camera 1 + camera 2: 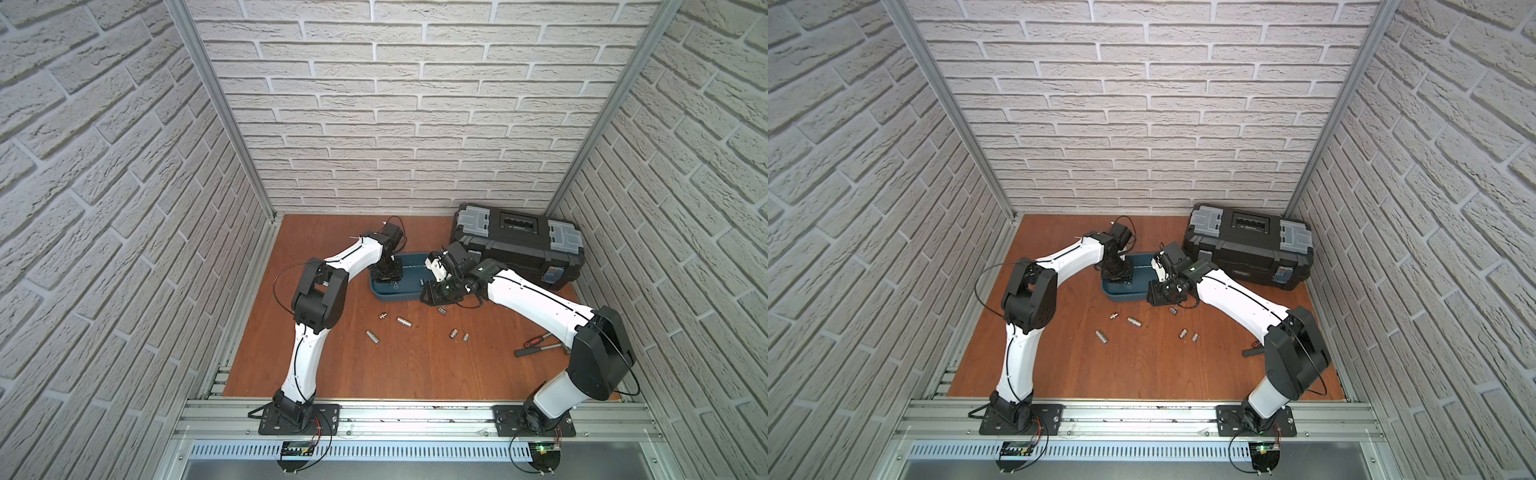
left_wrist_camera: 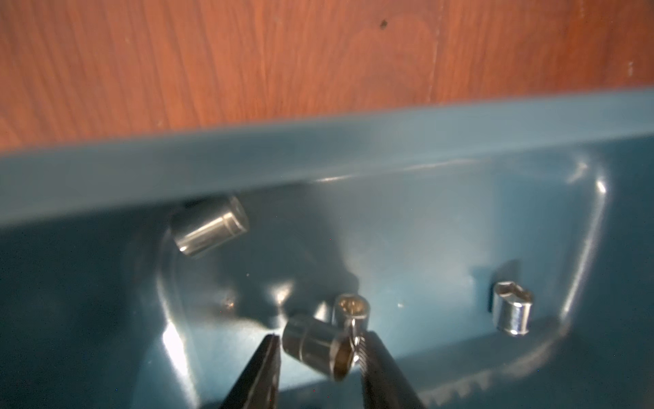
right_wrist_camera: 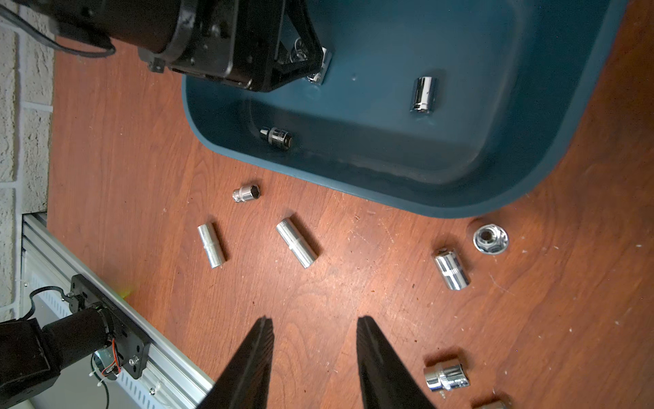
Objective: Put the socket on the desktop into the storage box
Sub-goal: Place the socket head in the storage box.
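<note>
Loose sockets (image 1: 403, 321) lie scattered mid-desktop (image 1: 415, 374), on the near side of the box (image 1: 395, 296). The one that counts is the socket (image 1: 441, 310) just off the box's near right corner. It lies on its side, long axis roughly along the desktop's near edge, just nearward of my right pincer (image 3: 313, 320), which hangs part-open and empty. That arm is nearer. Farther back, my left pincer (image 2: 315, 334) hangs inside the box, jaws parted. One finger is clear of another socket (image 2: 311, 348), which I judge released.

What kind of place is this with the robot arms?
Probably a robot test booth dressed like a workshop: brick-look walls, a black toolbox, and metal sockets on the desktop.
</note>
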You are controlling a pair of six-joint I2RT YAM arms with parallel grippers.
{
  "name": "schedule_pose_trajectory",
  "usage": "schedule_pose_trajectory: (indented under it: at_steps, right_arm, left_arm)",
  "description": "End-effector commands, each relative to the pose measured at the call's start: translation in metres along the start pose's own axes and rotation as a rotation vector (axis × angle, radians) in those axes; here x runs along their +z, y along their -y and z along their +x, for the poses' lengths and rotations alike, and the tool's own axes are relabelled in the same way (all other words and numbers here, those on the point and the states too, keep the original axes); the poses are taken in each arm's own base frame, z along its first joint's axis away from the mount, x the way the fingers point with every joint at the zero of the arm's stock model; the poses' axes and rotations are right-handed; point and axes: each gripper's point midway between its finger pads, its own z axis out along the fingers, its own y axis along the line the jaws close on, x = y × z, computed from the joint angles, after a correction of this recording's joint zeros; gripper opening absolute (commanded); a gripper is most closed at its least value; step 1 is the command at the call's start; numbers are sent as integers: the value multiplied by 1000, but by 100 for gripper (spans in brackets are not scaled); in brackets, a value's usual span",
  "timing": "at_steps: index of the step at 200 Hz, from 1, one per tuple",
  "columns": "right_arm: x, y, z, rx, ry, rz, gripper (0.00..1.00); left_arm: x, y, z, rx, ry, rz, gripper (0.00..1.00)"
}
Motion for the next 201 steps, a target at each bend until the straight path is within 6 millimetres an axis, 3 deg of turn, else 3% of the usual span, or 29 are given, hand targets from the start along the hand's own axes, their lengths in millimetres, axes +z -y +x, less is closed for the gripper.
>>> schedule_pose_trajectory:
  at_steps: [1,45,96,201]
  right_arm:
    - [-7,3,-3,16,37,6,44]
    - [-12,7,-2,25,46,23,45]
    - [-19,23,0,63,44,66,49]
    - [-24,59,5,158,32,154,49]
  left_arm:
    - [2,-2,-4,11,-1,-9,44]
    - [-6,-1,-7,17,20,-10,50]
    - [-30,5,-15,39,75,6,55]
    - [-75,46,-8,107,144,171,59]
